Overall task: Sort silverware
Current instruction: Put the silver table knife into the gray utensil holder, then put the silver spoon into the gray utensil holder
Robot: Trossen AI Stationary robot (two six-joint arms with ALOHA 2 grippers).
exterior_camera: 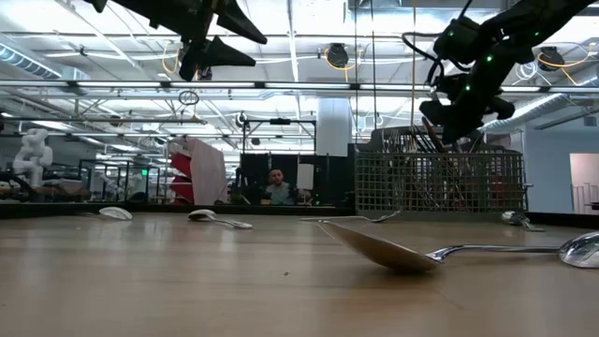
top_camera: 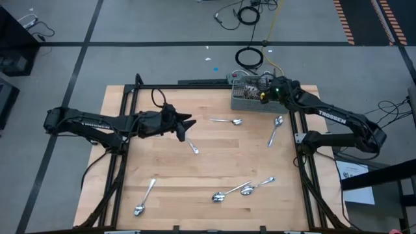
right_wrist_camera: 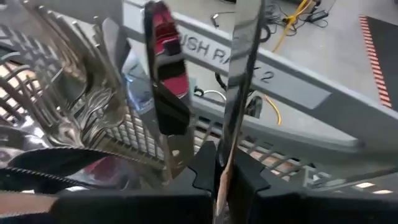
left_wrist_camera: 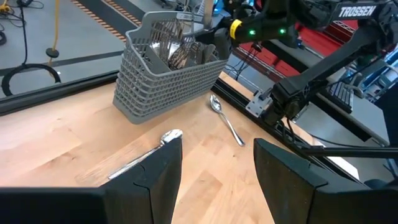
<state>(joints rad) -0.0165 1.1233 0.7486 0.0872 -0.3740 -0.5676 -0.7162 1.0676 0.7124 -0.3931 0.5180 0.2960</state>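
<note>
The grey mesh basket (top_camera: 252, 97) stands at the table's far right with forks (right_wrist_camera: 81, 118) and other silverware upright in it. My right gripper (right_wrist_camera: 222, 173) hangs over the basket's right part (left_wrist_camera: 214, 36), shut on one slender shiny piece of silverware (right_wrist_camera: 239, 74). Several spoons lie flat on the wood: one (top_camera: 229, 121) beside the basket, one (top_camera: 275, 130) near the right edge, one (top_camera: 194, 147) in the middle, others near the front (top_camera: 144, 197), (top_camera: 242, 190). My left gripper (top_camera: 186, 127) waits open above the table's middle, nothing between its fingers (left_wrist_camera: 163, 177). My right gripper pinches the piece's flat shiny shaft (right_wrist_camera: 225, 146) between its two fingers. The fingers slant down from the table's right side and lie across the shaft. The piece stands nearly upright and rises above the fingers (left_wrist_camera: 204, 11). The gripper hides its lower end, over the basket.
The basket's mesh walls (exterior_camera: 440, 183) rise well above the table top. A black frame rail (left_wrist_camera: 249, 102) runs along the table's right edge next to the basket. Bare wood lies between the scattered spoons. A person (exterior_camera: 276, 187) sits far behind the table.
</note>
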